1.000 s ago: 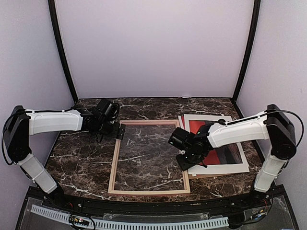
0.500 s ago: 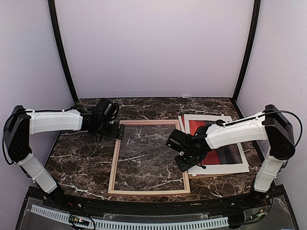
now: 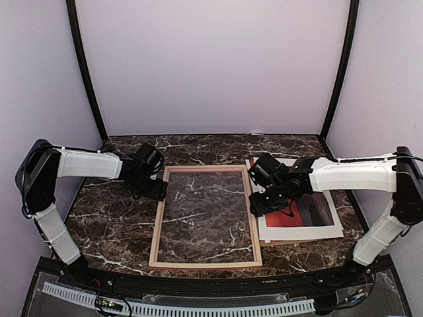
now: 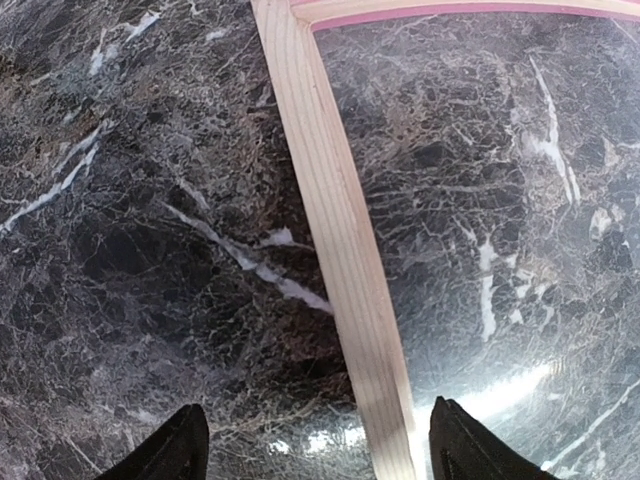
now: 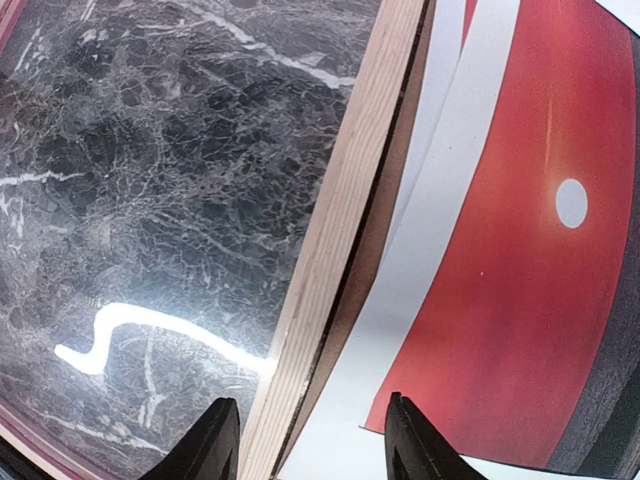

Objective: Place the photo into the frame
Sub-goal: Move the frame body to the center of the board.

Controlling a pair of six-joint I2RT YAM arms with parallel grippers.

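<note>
The left gripper (image 4: 320,445), open, is straddling the pale thin wooden frame (image 4: 340,250); the right gripper (image 5: 312,440), also open, is hovering by the red-orange sunset photo (image 5: 520,280) beside it, and is pinching nothing.

No readable text on photo (image 3: 301,212) or frame (image 3: 205,264).

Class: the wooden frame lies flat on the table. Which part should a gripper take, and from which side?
Probably the frame's left rail, from above, jaws astride it: it is thin, lies flat, and its outer side is free; stacked sheets crowd the right rail.
</note>
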